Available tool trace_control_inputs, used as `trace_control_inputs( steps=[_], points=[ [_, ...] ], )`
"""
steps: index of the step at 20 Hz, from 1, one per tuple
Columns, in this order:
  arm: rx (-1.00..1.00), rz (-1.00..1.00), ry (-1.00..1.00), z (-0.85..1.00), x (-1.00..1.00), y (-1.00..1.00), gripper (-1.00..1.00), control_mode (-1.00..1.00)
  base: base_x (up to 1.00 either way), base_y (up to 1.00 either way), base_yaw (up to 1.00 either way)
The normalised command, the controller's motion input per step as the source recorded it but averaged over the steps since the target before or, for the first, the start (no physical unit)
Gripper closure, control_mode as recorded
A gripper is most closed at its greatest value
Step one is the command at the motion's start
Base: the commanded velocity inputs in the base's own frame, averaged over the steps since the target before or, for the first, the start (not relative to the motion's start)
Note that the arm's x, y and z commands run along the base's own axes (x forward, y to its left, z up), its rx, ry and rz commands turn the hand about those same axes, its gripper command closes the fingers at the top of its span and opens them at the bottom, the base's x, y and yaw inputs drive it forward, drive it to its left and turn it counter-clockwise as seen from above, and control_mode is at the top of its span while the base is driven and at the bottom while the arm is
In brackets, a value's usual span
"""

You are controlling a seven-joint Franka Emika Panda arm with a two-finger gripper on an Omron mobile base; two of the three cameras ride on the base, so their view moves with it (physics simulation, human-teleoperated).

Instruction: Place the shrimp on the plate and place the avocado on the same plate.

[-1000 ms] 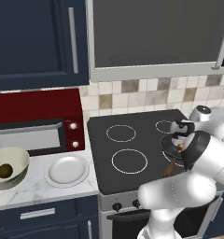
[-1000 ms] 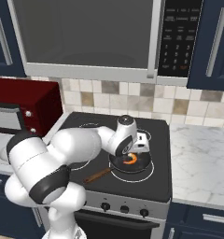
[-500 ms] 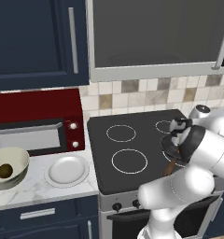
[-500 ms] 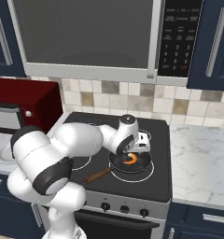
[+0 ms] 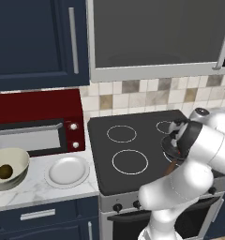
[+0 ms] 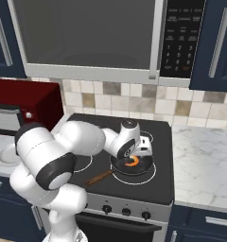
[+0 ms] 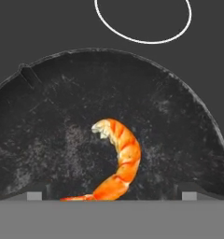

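Orange against black, the shrimp [image 7: 118, 161] lies curled in the small dark frying pan [image 7: 53, 140], near the middle of the pan's floor, with its pale head end pointing away from the hand camera and its tail running toward the bottom of the hand view. In the right base view the same shrimp [image 6: 132, 162] shows as a small orange crescent in the frying pan [image 6: 144, 164], which sits on the near right burner of the black stove top [image 6: 160, 137]; a brown pan handle [image 6: 98, 177] slants out toward the near left. The gripper [image 6: 143, 146] hangs just above the pan, jaws spread wide with nothing between them, and the two fingertips [image 7: 34, 195] stand on either side of the shrimp's tail end without touching it.

In the left base view the white arm bends over the right side of the stove [image 5: 133, 140], and the gripper [image 5: 176, 139] is over the pan there. The plate [image 5: 67, 170] rests bare on the marble counter [image 5: 39, 192], left of the stove and in front of the red microwave [image 5: 37, 119]. Just left of the plate, a cream bowl [image 5: 13, 161] holds the avocado [image 5: 5, 171], a dark oval lying at the bottom. The plate and the shrimp are well apart, the stove's width between them.
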Motion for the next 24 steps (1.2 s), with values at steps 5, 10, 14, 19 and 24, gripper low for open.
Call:
trace_control_inputs(
  steps=[5,10,14,19,24],
  points=[
    [0.00,0.00,0.01,-0.14,0.10,0.00,-1.00,-1.00,0.00,0.00,0.00],
    [0.00,0.00,0.03,-0.12,0.09,0.00,-1.00,-1.00,0.00,0.00,0.00],
    [0.00,0.00,0.04,-0.12,0.12,0.00,-1.00,-1.00,0.00,0.00,0.00],
    [0.01,0.00,0.03,-0.11,0.10,0.00,-1.00,-1.00,0.00,0.00,0.00],
    [0.02,0.00,0.05,-0.08,0.10,0.00,-1.00,-1.00,0.00,0.00,0.00]
  ],
)
